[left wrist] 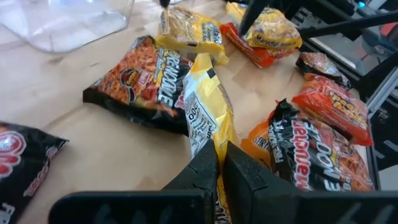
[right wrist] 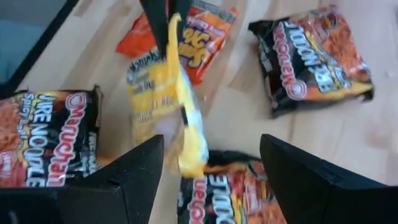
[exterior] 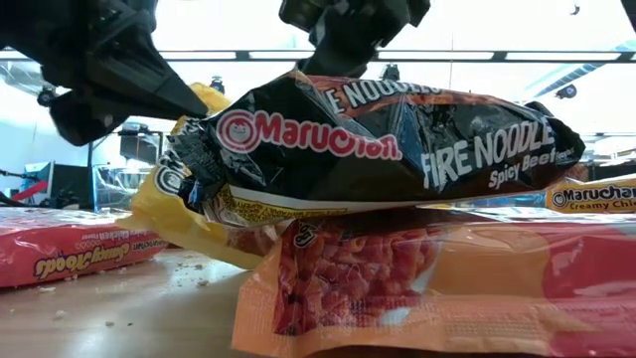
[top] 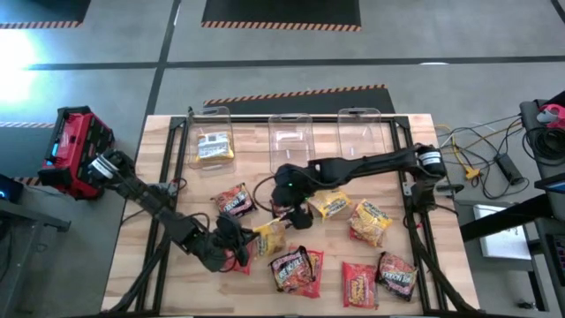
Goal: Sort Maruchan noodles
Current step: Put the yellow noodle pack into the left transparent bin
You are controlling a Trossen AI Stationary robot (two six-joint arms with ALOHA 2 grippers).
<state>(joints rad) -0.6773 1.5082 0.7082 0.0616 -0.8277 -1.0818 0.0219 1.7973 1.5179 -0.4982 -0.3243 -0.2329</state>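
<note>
Maruchan noodles packets in yellow, red and black lie scattered over the wooden table (top: 177,177). My left gripper (top: 240,249), near the front left, is shut on a yellow packet (top: 269,238) (left wrist: 205,112). My right gripper (top: 297,215) (right wrist: 211,168) hovers open just beyond that packet's free end, one finger on each side of it, touching nothing. A black packet (top: 234,201) lies flat beside them. Another yellow packet (top: 214,148) lies in the leftmost of three clear bins. My left gripper pinches the yellow packet's near end edge (left wrist: 216,154) between its two fingers. The fingers come from the table's left, slanting slightly down, along the packet's length. The packet sticks out ahead of the fingers, crumpled and twisted; its free end (right wrist: 189,155) droops between my right gripper's fingers.
Clear bins (top: 291,137) (top: 362,132) stand along the far edge. A black packet (exterior: 397,149) lies on an orange-red one (exterior: 417,288) near the front. More packets (top: 369,221) (top: 359,283) (top: 397,276) lie at the front right. A black frame (top: 415,212) edges the table.
</note>
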